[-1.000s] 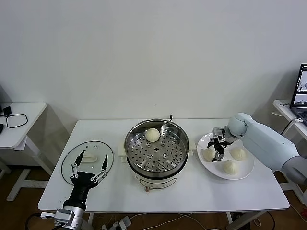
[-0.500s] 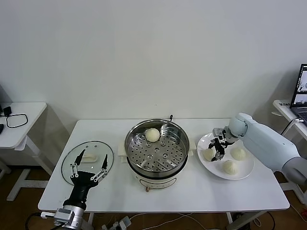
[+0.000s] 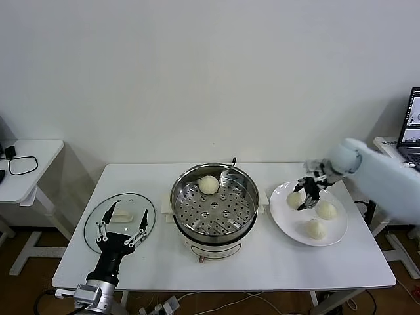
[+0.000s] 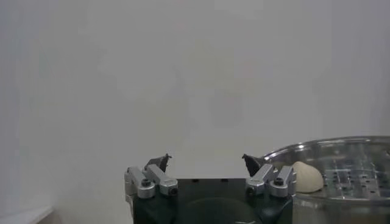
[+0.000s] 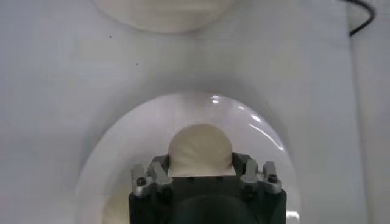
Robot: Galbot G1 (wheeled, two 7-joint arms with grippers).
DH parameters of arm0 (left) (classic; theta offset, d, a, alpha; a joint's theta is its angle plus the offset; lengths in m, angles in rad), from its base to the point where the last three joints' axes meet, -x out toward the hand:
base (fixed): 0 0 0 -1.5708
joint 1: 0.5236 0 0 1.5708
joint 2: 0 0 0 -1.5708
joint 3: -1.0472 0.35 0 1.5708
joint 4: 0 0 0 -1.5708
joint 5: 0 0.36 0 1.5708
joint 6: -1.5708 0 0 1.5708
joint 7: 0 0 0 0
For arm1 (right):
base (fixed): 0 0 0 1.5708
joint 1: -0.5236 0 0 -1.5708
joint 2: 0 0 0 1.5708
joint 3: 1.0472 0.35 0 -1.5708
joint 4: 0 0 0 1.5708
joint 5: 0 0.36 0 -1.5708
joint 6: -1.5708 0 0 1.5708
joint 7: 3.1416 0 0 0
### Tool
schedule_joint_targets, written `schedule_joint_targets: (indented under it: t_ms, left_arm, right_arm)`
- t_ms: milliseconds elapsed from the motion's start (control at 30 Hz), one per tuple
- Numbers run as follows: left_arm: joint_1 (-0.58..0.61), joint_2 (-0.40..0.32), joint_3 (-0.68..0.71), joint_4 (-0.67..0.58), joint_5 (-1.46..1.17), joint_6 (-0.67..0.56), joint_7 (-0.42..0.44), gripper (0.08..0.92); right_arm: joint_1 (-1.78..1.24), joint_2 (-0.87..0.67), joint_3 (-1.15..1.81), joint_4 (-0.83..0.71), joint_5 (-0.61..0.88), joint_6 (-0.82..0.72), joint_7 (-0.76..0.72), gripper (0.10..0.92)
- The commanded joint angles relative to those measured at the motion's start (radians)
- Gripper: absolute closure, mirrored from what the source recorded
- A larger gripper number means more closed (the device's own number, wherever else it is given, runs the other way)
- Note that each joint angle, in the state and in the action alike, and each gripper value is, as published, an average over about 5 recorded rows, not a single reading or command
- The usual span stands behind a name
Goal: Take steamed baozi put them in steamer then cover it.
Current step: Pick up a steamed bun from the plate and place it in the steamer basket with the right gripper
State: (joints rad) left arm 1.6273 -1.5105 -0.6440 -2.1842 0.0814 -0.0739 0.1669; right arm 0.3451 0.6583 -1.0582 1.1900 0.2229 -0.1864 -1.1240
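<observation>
Your right gripper (image 3: 305,195) is clamped on one steamed baozi (image 3: 294,199), its fingers pressing the bun from both sides above the white plate (image 3: 333,231). In the right wrist view the same bun (image 5: 200,150) sits squarely between the jaws, with the plate (image 5: 122,143) spread out beneath it; the bun has left the plate surface.

Two more baozi lie on that plate: one (image 3: 326,209) at about 3 o'clock from the held bun, the other (image 3: 315,228) at roughly 5 o'clock, near the plate's front edge. A fourth baozi (image 3: 209,184) rests on the perforated tray of the steamer (image 3: 213,205), toward 12 o'clock of the tray, close to the far wall. The steamer stands at the middle of the table (image 3: 275,259), with the plate at its 3 o'clock.

The cover (image 3: 119,220) lies flat on the table at the steamer's 9 o'clock, handle up. Your left gripper (image 3: 122,229) hovers at the cover's near edge, at 6 o'clock, its fingers spread wide and holding nothing.
</observation>
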Motion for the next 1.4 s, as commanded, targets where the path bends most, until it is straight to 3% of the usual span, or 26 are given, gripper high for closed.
schedule_joint_targets:
  t_ms: [33,233,367,1000,1400]
  left_arm:
    - [-0.001,0.004,0.010,-0.010,-0.002,0.002,-0.001,0.177]
    - [-0.004,0.006,0.010,-0.018,-0.011,0.005,-0.002,0.177]
    - [-0.005,0.010,0.004,-0.021,-0.020,0.006,-0.002,0.177]
    - [-0.015,0.015,-0.029,-0.015,-0.034,0.015,-0.003,0.177]
    - [-0.022,0.013,-0.032,-0.012,-0.039,0.017,-0.001,0.177]
  right_arm:
    - [0.509,-0.136,-0.442,0.363,0.319,-0.148,0.015,0.330]
    - [0.686,-0.057,-0.553,0.525,0.445,-0.267,0.050,0.330]
    - [0.689,0.037,-0.538,0.541,0.519,-0.322,0.095,0.330]
    - [0.350,0.568,-0.317,0.153,0.483,-0.395,0.186,0.338]
    - [0.242,0.705,-0.312,0.041,0.441,-0.402,0.185,0.330]
